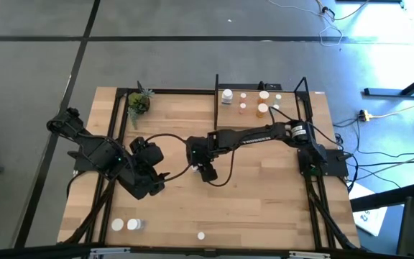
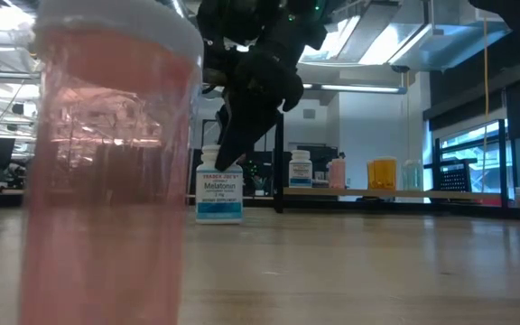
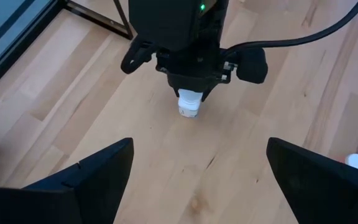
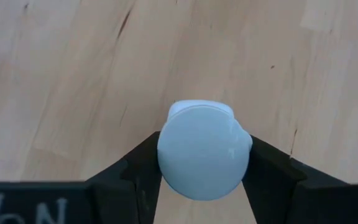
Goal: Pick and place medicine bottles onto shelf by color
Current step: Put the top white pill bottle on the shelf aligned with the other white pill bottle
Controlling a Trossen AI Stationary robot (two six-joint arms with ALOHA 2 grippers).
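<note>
The right gripper (image 4: 204,171) has its fingers against both sides of a white-capped white plastic medicine bottle (image 4: 204,155) standing mid-table. Keep the squeeze centred below the cap, then lift straight up before heading far-right to the light wooden shelf (image 1: 286,108).

The left gripper (image 3: 197,180) waits open nearby.

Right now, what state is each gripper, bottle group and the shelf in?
right gripper: fingers against both sides of the white bottle's cap, mid-table.
white bottle: upright on the table, Melatonin label facing the low camera.
left gripper: open, empty, facing the right gripper.
shelf: holds several upright bottles, white and orange.
pink bottle: upright, right at the low camera.
front-edge bottles: standing on the table, untouched.
</note>
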